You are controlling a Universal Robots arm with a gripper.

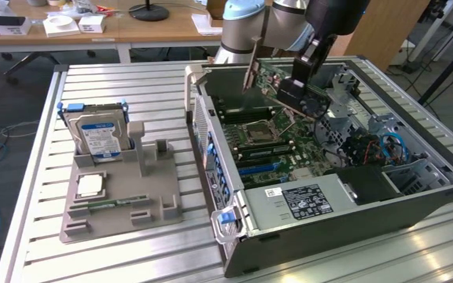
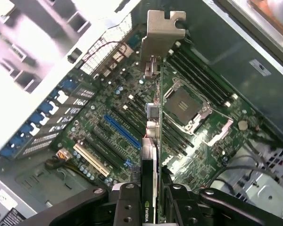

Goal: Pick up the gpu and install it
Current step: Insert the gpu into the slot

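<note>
One edge of the gpu (image 2: 150, 157) is hidden inside the pincer (image 2: 150, 197), whose body the wrist view's border cuts off

One gpu (image 1: 276, 75), one hard drive (image 1: 99, 135), one computer case (image 1: 384, 219)

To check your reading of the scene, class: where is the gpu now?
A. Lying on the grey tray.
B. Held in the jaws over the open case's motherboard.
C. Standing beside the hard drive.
B: the jaws clamp the gpu edge-on above the motherboard.
</note>
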